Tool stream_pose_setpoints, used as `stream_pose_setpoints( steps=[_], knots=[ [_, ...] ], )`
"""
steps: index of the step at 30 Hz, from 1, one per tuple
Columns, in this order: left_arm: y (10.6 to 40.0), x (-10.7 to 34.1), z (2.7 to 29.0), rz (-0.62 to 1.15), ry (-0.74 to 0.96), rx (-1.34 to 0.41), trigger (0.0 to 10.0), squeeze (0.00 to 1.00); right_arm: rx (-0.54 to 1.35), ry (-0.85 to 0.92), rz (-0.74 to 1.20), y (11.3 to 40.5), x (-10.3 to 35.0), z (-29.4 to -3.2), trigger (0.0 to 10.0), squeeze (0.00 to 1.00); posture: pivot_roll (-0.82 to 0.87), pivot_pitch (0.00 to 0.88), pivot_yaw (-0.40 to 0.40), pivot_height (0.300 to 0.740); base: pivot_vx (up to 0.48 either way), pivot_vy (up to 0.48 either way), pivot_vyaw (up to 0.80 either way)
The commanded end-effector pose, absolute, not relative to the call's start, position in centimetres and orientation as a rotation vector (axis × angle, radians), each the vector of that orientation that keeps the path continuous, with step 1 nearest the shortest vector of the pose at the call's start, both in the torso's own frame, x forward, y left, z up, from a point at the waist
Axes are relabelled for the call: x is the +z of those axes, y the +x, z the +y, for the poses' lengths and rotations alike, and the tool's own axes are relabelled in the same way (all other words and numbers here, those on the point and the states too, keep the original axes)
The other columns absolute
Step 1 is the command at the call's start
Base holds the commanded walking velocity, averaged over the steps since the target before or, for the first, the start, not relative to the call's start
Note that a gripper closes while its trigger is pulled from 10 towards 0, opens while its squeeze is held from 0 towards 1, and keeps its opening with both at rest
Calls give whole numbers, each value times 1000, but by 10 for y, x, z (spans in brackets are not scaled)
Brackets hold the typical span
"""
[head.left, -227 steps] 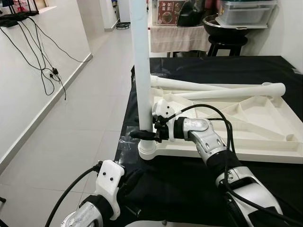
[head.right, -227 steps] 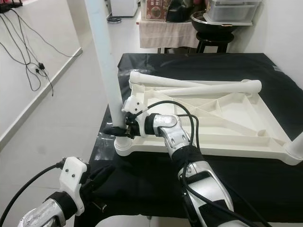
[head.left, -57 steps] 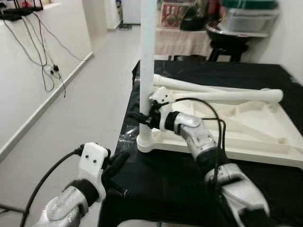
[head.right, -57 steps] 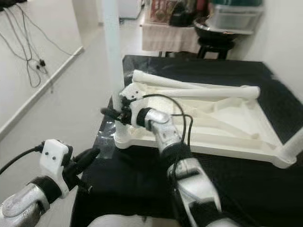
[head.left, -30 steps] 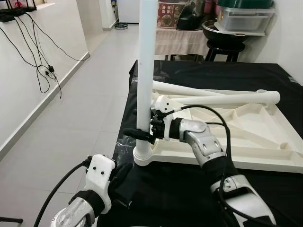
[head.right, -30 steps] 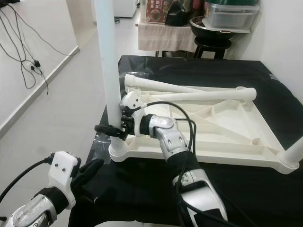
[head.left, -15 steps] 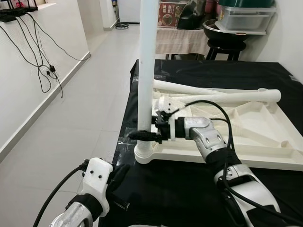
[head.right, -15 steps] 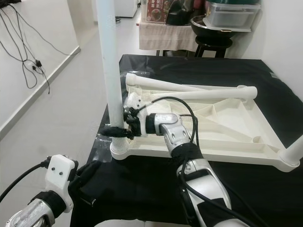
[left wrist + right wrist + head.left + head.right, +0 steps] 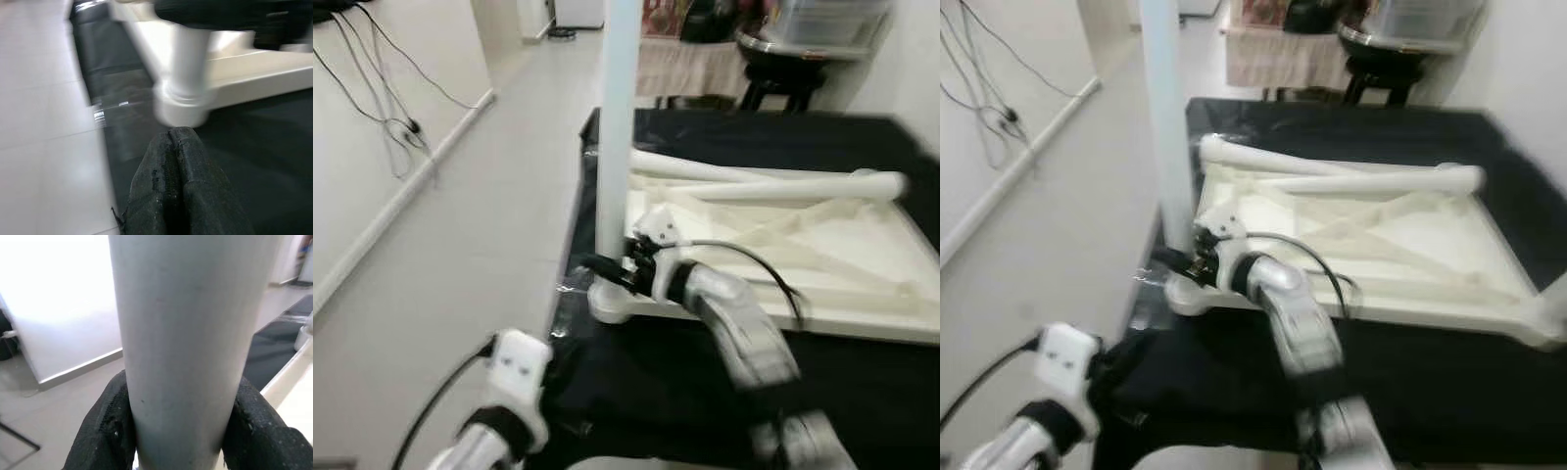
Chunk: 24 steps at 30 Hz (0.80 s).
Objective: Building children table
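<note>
Blocked: upright white plastic table leg [image 9: 615, 127] at the desk [image 9: 724, 137] corner.
Open: pale tiled floor [image 9: 460, 225] alongside.

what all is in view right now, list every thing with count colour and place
upright legs: 2, white, standing in the near left and near right corner sockets of the tabletop
tabletop: 1, white, lying underside up on the black cloth
loose legs: 2, white, lying across the far part of the tabletop
black cloth: 1, covering the work surface
cables: several, black, hanging on the white wall at left
stool: 1, black, beyond the far edge of the cloth
left gripper: black fingers shut, low near the socket, holding nothing
right gripper: black fingers clamped round the base of the left upright leg
</note>
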<state>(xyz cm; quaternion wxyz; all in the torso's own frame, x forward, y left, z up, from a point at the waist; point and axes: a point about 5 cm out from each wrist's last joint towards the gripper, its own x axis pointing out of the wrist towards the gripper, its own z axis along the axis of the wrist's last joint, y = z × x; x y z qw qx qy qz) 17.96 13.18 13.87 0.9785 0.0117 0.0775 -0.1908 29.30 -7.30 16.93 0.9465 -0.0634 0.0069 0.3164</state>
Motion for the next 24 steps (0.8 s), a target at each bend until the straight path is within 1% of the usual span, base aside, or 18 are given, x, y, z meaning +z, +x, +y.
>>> stream_pose_setpoints(
  steps=[1,2,4,5,6,7,8,9,11,12,13,14,15,16,18,19,22,24],
  knots=[
    [180,139,134,158,49,-386,10000,0,613,-206,147,289,146,-81,0,0,53,181,0,740,0,0,0],
    [181,139,133,157,66,-391,10000,0,618,-197,151,297,145,-82,0,0,61,175,-8,740,0,0,0],
    [181,139,133,157,66,-391,10000,0,618,-197,151,297,145,-82,0,0,61,175,-8,740,0,0,0],
    [181,139,132,152,79,-387,10000,0,621,-190,160,300,144,-83,10000,0,62,169,-11,740,0,0,0],
    [180,139,133,146,87,-365,10000,0,670,-164,152,301,146,-82,10000,0,65,162,-15,740,0,0,0],
    [180,139,133,146,87,-365,10000,0,670,-164,152,301,146,-82,10000,0,65,162,-15,740,0,0,0],
    [180,139,134,140,91,-344,10000,0,713,-130,145,301,150,-81,10000,1000,67,159,-15,740,0,0,0],
    [180,139,134,140,91,-344,10000,0,713,-130,145,301,150,-81,10000,1000,67,159,-15,740,0,0,0],
    [182,140,134,120,81,-310,10000,0,962,-7,97,303,164,-77,10000,1000,74,139,-22,740,0,0,0],
    [182,140,134,120,81,-310,10000,0,962,-7,97,303,164,-77,10000,1000,74,139,-22,740,0,0,0],
    [184,140,135,102,72,-306,10000,0,1039,-35,79,306,169,-82,10000,298,74,130,-22,740,0,0,0],
    [185,139,135,93,69,-303,10000,0,1105,-84,69,309,172,-87,10000,0,75,128,-22,740,0,0,0],
    [187,139,136,87,69,-302,10000,0,1164,-109,72,312,174,-91,10000,0,67,120,-22,740,0,0,0],
    [187,139,136,87,69,-302,10000,0,1164,-109,72,312,174,-91,10000,0,67,120,-22,740,0,0,0],
    [192,137,134,82,76,-329,10000,0,1292,-154,116,318,173,-97,10000,0,66,107,-23,740,0,0,0],
    [192,137,134,82,76,-329,10000,0,1292,-154,116,318,173,-97,10000,0,66,107,-23,740,0,0,0],
    [194,136,132,81,82,-346,10000,0,1375,-142,153,320,171,-101,10000,0,63,103,-23,740,0,0,0],
    [196,135,130,83,80,-354,10000,0,1380,-122,146,334,174,-102,10000,0,69,89,-24,740,0,0,0]
  ],
)
